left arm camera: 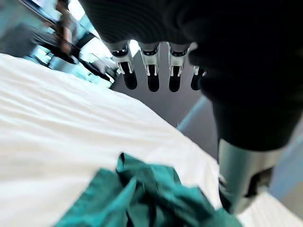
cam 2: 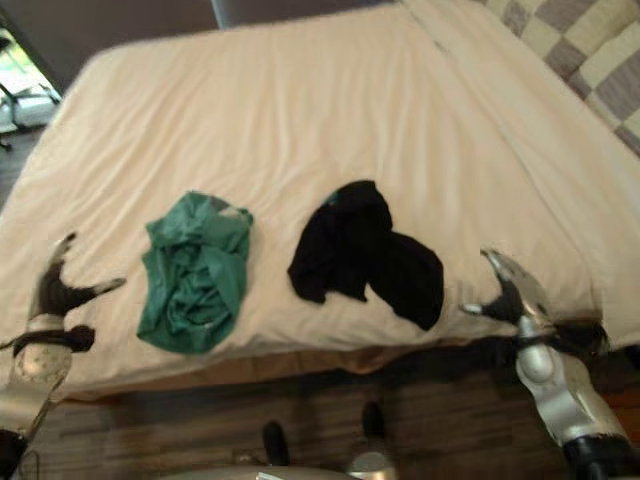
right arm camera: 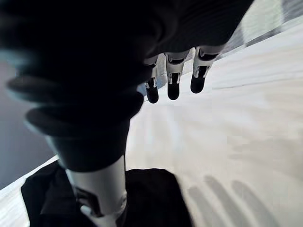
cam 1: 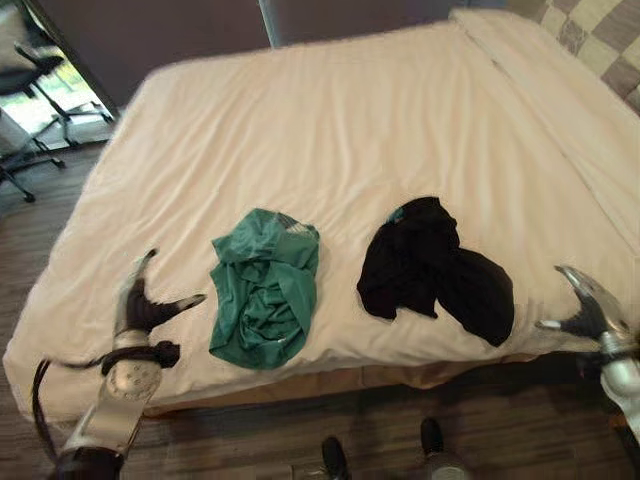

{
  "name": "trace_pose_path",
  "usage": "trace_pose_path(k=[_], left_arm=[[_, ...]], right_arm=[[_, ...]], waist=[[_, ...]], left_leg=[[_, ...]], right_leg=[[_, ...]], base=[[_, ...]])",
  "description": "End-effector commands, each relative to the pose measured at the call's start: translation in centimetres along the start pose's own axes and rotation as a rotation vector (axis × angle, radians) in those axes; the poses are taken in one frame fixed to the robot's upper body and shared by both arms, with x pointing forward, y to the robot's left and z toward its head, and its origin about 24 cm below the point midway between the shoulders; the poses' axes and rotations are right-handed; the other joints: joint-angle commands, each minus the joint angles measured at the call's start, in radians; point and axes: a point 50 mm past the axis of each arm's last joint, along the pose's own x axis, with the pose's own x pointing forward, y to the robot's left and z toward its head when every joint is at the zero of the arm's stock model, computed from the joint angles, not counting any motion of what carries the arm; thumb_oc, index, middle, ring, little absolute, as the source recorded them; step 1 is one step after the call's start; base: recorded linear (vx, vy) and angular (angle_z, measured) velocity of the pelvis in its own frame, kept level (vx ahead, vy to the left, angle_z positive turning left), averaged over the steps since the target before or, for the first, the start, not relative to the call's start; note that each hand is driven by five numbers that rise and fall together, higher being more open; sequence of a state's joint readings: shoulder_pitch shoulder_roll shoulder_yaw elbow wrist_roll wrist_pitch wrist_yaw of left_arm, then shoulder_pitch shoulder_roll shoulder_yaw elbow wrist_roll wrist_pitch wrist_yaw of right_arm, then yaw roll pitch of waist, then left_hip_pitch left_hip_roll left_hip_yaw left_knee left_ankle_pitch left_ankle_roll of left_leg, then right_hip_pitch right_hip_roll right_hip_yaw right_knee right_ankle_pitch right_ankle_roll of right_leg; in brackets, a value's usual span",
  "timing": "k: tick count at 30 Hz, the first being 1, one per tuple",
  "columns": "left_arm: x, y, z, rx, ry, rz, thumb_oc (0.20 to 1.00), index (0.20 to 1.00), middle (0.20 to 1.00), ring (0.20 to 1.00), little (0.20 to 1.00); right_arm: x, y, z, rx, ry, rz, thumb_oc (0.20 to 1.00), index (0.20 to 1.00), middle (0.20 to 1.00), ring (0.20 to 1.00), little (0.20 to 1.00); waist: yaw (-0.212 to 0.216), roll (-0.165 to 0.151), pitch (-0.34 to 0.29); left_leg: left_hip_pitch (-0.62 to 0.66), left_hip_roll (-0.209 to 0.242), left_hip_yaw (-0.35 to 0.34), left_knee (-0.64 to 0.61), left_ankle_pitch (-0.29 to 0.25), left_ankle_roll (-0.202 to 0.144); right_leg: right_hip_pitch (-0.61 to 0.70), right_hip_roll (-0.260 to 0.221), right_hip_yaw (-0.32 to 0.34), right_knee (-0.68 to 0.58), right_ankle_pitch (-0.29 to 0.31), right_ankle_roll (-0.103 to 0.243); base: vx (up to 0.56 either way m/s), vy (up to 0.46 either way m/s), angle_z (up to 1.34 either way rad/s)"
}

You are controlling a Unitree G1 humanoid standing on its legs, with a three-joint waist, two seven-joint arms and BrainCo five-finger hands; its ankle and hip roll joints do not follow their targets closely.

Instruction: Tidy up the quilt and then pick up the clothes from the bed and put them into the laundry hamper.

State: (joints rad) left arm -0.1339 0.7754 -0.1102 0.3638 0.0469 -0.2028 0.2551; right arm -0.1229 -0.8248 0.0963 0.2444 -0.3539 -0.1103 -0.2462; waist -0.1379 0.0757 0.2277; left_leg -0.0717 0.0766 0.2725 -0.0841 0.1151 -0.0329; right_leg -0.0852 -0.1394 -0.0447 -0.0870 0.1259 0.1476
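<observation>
At the far left, beyond the bed's corner, an office chair [cam 1: 30, 70] is standing on the wooden floor [cam 1: 30, 230]. The left hand [cam 1: 140, 305] is hovering over the near left part of the bed [cam 1: 330, 110], its fingers straight and its thumb spread toward the clothes, gripping nothing. Just beside it a crumpled green shirt [cam 1: 265, 290] is lying on the quilt [cam 1: 250, 140], close to the near edge; in the left wrist view the same shirt is showing below the straight fingers [left arm camera: 151, 75], apart from them.

Toward the middle, a black garment [cam 1: 435, 265] is lying in a loose heap, near the green shirt but not touching it, one lobe reaching almost to the bed's near edge. Further right, the right hand [cam 2: 510, 285] is hanging over the near right edge, fingers extended and thumb out, also holding nothing; its wrist view is showing the black garment below and to one side of the thumb.

As for progress, the quilt is looking spread flat across the bed with only light creases, but the tidying seems far from done. Both pieces of clothing are still waiting on the bed, neither grasped. A hamper is nowhere to be pointed at here, so picking up and dropping off both garments appears to be left.
</observation>
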Motion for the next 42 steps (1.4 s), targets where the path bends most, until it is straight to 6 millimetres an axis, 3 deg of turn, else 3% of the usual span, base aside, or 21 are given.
trace_pose_path(k=[1, 3, 4, 5, 6, 10, 15, 18, 20, 23, 25, 30, 31, 34, 37, 42], left_arm=[[3.9, 3.0, 2.4, 0.119, -0.056, 0.093, 1.000, 1.000, 1.000, 1.000, 1.000], [5.3, 2.5, 1.9, 0.184, 0.012, 0.098, 1.000, 1.000, 1.000, 1.000, 1.000], [7.1, 2.7, 2.1, 0.268, 0.062, 0.095, 0.501, 0.501, 0.501, 0.501, 0.501], [7.2, 2.7, 2.3, 0.269, 0.059, 0.095, 0.304, 0.304, 0.304, 0.304, 0.304], [8.4, 3.5, 2.7, 0.376, 0.082, 0.115, 0.200, 0.200, 0.200, 0.200, 0.200], [8.7, 3.0, 1.7, 0.521, 0.143, 0.046, 0.200, 0.200, 0.200, 0.200, 0.200], [7.1, 0.8, 0.4, 0.546, 0.132, -0.076, 0.200, 0.200, 0.200, 0.200, 0.200], [5.0, -1.3, -0.5, 0.419, 0.113, -0.130, 0.200, 0.200, 0.200, 0.200, 0.200], [2.5, -3.2, -1.1, 0.231, 0.105, -0.156, 0.200, 0.200, 0.200, 0.200, 0.200], [0.7, -3.9, -1.4, 0.147, 0.086, -0.162, 0.200, 0.200, 0.200, 0.200, 0.200], [-1.6, -3.8, -2.1, 0.040, 0.095, -0.143, 0.200, 0.200, 0.200, 0.200, 0.200], [-5.3, -4.3, -4.5, -0.096, 0.216, -0.129, 0.200, 0.200, 0.200, 0.200, 0.200], [-5.8, -4.4, -4.9, -0.098, 0.234, -0.136, 0.200, 0.200, 0.200, 0.200, 0.200], [-6.6, -5.9, -5.5, -0.123, 0.286, -0.170, 0.200, 0.200, 0.200, 0.200, 0.200], [-6.3, -7.2, -4.9, -0.135, 0.276, -0.211, 0.200, 0.200, 0.200, 0.200, 0.200], [-6.1, -9.5, -2.7, -0.188, 0.220, -0.274, 0.200, 0.200, 0.200, 0.200, 0.200]], right_arm=[[3.7, -3.3, 5.2, 0.016, -0.207, -0.170, 1.000, 1.000, 1.000, 1.000, 1.000], [4.6, -3.8, 7.2, 0.049, -0.269, -0.204, 1.000, 1.000, 1.000, 1.000, 1.000], [4.8, -4.9, 8.8, 0.079, -0.338, -0.252, 1.000, 1.000, 1.000, 1.000, 1.000], [4.8, -5.0, 8.8, 0.079, -0.336, -0.255, 1.000, 1.000, 1.000, 1.000, 1.000], [4.9, -5.8, 9.8, 0.095, -0.380, -0.304, 1.000, 1.000, 1.000, 1.000, 1.000], [5.0, -6.8, 11.2, 0.083, -0.447, -0.339, 1.000, 1.000, 1.000, 1.000, 1.000], [5.6, -6.9, 12.1, 0.037, -0.477, -0.312, 1.000, 1.000, 1.000, 1.000, 1.000], [6.3, -7.0, 12.3, -0.014, -0.477, -0.294, 1.000, 1.000, 1.000, 1.000, 1.000], [7.3, -6.7, 12.0, -0.056, -0.441, -0.250, 1.000, 1.000, 1.000, 1.000, 1.000], [8.2, -6.7, 11.9, -0.101, -0.421, -0.230, 1.000, 1.000, 1.000, 1.000, 1.000], [9.6, -6.7, 11.0, -0.206, -0.358, -0.198, 1.000, 1.000, 1.000, 1.000, 1.000], [10.5, -3.9, 7.3, -0.284, -0.177, -0.060, 1.000, 1.000, 1.000, 1.000, 1.000], [10.4, -3.1, 6.7, -0.291, -0.147, -0.028, 0.200, 0.200, 0.200, 0.200, 0.200], [9.5, 0.2, 5.5, -0.208, -0.078, 0.074, 0.200, 0.200, 0.200, 0.200, 0.200], [8.1, 2.9, 4.9, -0.067, -0.037, 0.135, 0.200, 0.200, 0.200, 0.200, 0.200], [0.5, 11.0, 3.0, 0.434, 0.163, 0.315, 0.200, 0.200, 0.200, 0.200, 0.200]], waist=[[-0.015, -0.072, 0.088], [-0.024, -0.079, 0.099], [-0.036, -0.092, 0.122], [-0.033, -0.091, 0.120], [-0.041, -0.095, 0.137], [-0.034, -0.100, 0.148], [0.000, -0.098, 0.150], [0.029, -0.087, 0.150], [0.064, -0.073, 0.153], [0.084, -0.067, 0.156], [0.123, -0.051, 0.164], [0.159, -0.019, 0.164], [0.158, -0.014, 0.162], [0.159, -0.004, 0.152], [0.149, -0.007, 0.142], [0.109, -0.041, 0.114]], left_leg=[[0.052, 0.041, 0.044, -0.003, -0.078, -0.072], [0.021, 0.044, 0.058, -0.003, -0.067, -0.074], [-0.018, 0.049, 0.069, -0.003, -0.048, -0.078], [-0.022, 0.049, 0.069, -0.003, -0.047, -0.078], [-0.050, 0.056, 0.070, -0.003, -0.041, -0.082], [-0.079, 0.065, 0.080, -0.003, -0.030, -0.086], [-0.063, 0.072, 0.075, -0.003, -0.029, -0.092], [-0.055, 0.068, 0.059, -0.003, -0.029, -0.093], [-0.040, 0.063, 0.039, -0.003, -0.033, -0.094], [-0.044, 0.060, 0.022, -0.003, -0.026, -0.093], [-0.045, 0.058, 0.005, -0.003, -0.023, -0.096], [-0.062, 0.058, -0.021, -0.003, -0.007, -0.101], [-0.065, 0.057, -0.028, -0.003, -0.006, -0.103], [-0.068, 0.054, -0.045, -0.003, -0.004, -0.107], [-0.062, 0.052, -0.053, -0.003, -0.010, -0.105], [-0.011, 0.043, -0.048, -0.003, -0.051, -0.088]], right_leg=[[-0.039, -0.002, 0.013, 0.009, -0.049, 0.025], [-0.077, 0.002, 0.021, 0.015, -0.040, 0.027], [-0.128, 0.006, 0.029, 0.032, -0.031, 0.027], [-0.133, 0.006, 0.030, 0.034, -0.031, 0.027], [-0.164, 0.007, 0.024, 0.040, -0.033, 0.031], [-0.197, 0.006, 0.011, 0.039, -0.025, 0.036], [-0.170, 0.007, -0.002, 0.032, -0.030, 0.030], [-0.155, 0.005, -0.012, 0.036, -0.037, 0.022], [-0.134, 0.004, -0.027, 0.041, -0.048, 0.015], [-0.134, 0.004, -0.037, 0.051, -0.048, 0.009], [-0.128, 0.004, -0.054, 0.059, -0.058, 0.004], [-0.114, 0.004, -0.091, 0.045, -0.053, -0.002], [-0.108, 0.004, -0.100, 0.038, -0.052, -0.003], [-0.086, 0.002, -0.119, 0.020, -0.049, -0.003], [-0.066, 0.001, -0.127, 0.010, -0.051, -0.003], [-0.021, -0.005, -0.121, 0.005, -0.057, 0.004]], base=[[-0.13, 0.015, -0.23], [-0.11, -0.009, -0.26], [-0.11, -0.023, -0.14], [-0.14, -0.059, -0.15], [-0.06, -0.038, -0.17], [-0.03, -0.041, -0.08], [0.03, -0.061, -0.02], [0.04, -0.041, 0.05], [0.04, -0.070, 0.09], [0.01, -0.091, 0.36], [0.01, -0.076, 0.15], [0.02, -0.041, 0.32], [0.02, -0.022, 0.27], [0.02, -0.002, 0.26], [0.02, 0.040, 0.27], [0.03, 0.082, 0.14]])
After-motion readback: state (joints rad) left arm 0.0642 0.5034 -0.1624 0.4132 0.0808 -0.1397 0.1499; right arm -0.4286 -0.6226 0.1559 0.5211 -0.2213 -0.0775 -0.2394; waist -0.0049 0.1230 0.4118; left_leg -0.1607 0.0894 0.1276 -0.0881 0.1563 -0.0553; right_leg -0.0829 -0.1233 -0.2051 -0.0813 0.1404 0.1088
